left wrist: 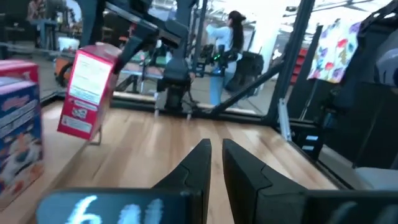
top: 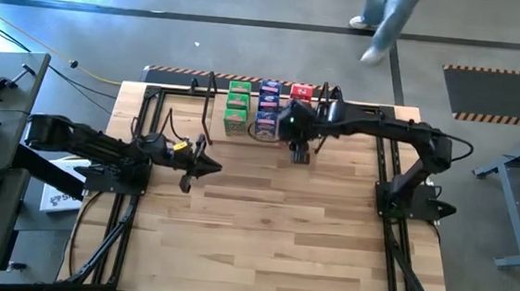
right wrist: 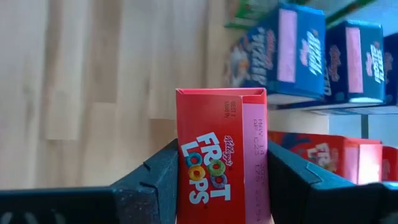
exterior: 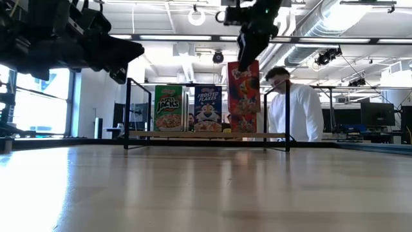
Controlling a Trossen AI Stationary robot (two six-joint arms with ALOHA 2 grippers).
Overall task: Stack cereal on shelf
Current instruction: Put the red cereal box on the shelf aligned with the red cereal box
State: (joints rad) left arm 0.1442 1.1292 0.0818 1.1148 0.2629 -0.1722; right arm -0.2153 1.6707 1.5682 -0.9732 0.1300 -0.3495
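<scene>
My right gripper (top: 299,149) is shut on a red Froot Loops cereal box (exterior: 243,87) and holds it in the air just on the near side of the shelf (exterior: 187,135). On the shelf board stand a green box (exterior: 168,108), a blue box (exterior: 208,108) and a red box (exterior: 239,124); the high view shows further green (top: 237,107), blue (top: 269,107) and red (top: 301,94) boxes there. My left gripper (top: 204,165) is shut with nothing in it, pointing level over the table's left half. My right gripper pinches the red box between its two fingers, on opposite sides (right wrist: 181,171) near the box's upper end. The fingers (exterior: 246,57) come from above, slanting down. The box hangs below them, nearly upright and clear of the table.
Black hoop frames (top: 210,93) stand at the shelf's ends. Bare wooden tabletop (top: 272,230) spreads over the near half. A person (exterior: 293,109) stands in the room beyond the shelf, and another walks past the far edge (top: 386,21).
</scene>
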